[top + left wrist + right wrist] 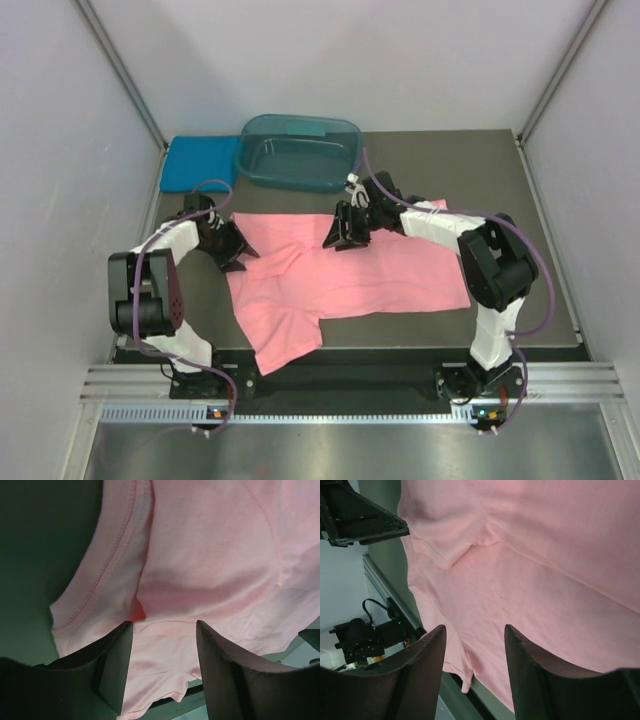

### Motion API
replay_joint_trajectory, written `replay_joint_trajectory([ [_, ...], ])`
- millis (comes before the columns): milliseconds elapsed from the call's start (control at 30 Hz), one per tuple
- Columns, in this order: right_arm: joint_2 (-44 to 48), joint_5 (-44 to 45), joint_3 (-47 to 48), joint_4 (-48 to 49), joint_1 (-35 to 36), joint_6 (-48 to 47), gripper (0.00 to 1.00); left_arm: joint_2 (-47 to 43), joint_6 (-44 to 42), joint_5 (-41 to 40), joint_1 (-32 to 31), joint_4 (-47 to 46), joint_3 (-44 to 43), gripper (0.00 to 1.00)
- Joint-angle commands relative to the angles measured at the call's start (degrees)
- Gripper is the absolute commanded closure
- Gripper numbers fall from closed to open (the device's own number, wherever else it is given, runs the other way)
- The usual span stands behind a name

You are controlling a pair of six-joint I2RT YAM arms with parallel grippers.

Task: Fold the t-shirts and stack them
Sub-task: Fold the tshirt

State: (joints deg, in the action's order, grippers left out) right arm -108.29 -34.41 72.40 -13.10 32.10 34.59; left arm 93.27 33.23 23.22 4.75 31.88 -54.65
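The salmon-pink t-shirt [350, 275] lies spread on the dark table, one sleeve hanging towards the front edge. The teal-blue t-shirt [198, 163] lies folded at the back left corner. My left gripper [233, 247] is open over the pink shirt's left edge; in the left wrist view [164, 626] its jaws stand apart above the cloth [210, 555], holding nothing. My right gripper [345, 233] is open over the shirt's back edge near the middle; in the right wrist view [475, 629] its jaws stand apart above the pink cloth [545, 580].
A dark teal see-through tub [300, 150] stands at the back middle, just beyond the right gripper. White walls close in both sides. The table's front edge and metal rail [330, 385] run by the arm bases.
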Motion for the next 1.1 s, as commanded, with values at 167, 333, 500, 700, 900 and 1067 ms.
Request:
replay_joint_trajectory([
  [167,4.93,1.01,-5.6,3.26,-0.19,-0.57,0.5,-2.48,-0.54,-4.24,-0.18,-0.68,1.48,0.38],
  [333,5.98,1.19,-7.71,3.61,-0.89,-0.49,0.5,-0.73,-0.28,-1.0,-0.18,-3.92,1.66,0.44],
  [500,6.07,1.02,-7.89,3.26,-1.25,-1.01,0.5,1.47,-0.36,-0.37,-0.1,-4.37,-0.71,0.64],
  [700,6.34,1.37,-8.24,2.56,-1.51,-1.37,0.51,-1.78,0.08,-3.53,-0.1,-0.07,-0.89,0.93],
  [900,7.56,4.17,-9.38,1.06,-3.62,-1.54,0.51,-4.06,1.22,-9.84,0.08,2.39,-0.28,1.0],
  [1067,9.85,7.16,-12.01,-0.25,-8.97,-2.15,0.5,-3.01,0.43,-10.48,0.34,3.19,-1.86,1.0],
])
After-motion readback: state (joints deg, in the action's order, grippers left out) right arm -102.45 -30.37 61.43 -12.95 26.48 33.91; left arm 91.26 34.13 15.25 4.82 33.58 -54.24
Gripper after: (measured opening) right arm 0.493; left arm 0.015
